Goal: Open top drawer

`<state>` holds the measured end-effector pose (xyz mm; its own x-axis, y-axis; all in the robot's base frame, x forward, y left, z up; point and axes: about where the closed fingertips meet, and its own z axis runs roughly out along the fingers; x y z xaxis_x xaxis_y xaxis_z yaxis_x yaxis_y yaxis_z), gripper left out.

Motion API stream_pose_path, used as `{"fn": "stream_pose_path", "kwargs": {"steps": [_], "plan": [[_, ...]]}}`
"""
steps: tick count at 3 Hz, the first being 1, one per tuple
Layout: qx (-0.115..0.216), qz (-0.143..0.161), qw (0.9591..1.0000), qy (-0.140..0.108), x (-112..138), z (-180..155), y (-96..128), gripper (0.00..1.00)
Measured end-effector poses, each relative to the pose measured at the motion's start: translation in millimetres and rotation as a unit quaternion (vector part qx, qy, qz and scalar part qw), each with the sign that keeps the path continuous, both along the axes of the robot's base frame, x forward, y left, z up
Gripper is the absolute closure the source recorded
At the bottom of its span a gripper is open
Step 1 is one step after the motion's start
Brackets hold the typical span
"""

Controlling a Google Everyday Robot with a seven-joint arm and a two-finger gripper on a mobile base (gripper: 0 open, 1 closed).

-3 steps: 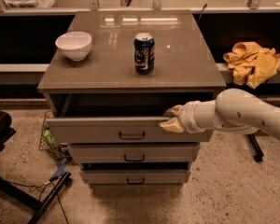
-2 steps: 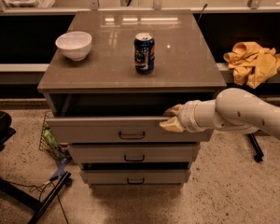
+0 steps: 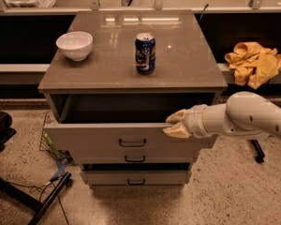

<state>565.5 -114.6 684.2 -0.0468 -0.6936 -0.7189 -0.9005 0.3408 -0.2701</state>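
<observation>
Grey countertop (bowl, can), tool on top drawer

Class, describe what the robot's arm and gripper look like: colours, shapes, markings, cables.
The arm is off-white, built of smooth, rounded tubular shells with a ringed wrist collar and small dark dots on its side. The gripper, at the front rim of the top drawer, is pale cream-yellow and wedge-shaped. No cables or lettering show.
</observation>
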Motion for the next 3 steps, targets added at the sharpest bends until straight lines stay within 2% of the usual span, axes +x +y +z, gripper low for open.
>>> {"fn": "stream_pose_path", "kwargs": {"steps": [1,3], "plan": [[-0.001,0.002,1.0,0.008,-11,-3,1,1.0],[-0.005,0.002,0.9989,0.046,-85,3,-10,1.0]]}}
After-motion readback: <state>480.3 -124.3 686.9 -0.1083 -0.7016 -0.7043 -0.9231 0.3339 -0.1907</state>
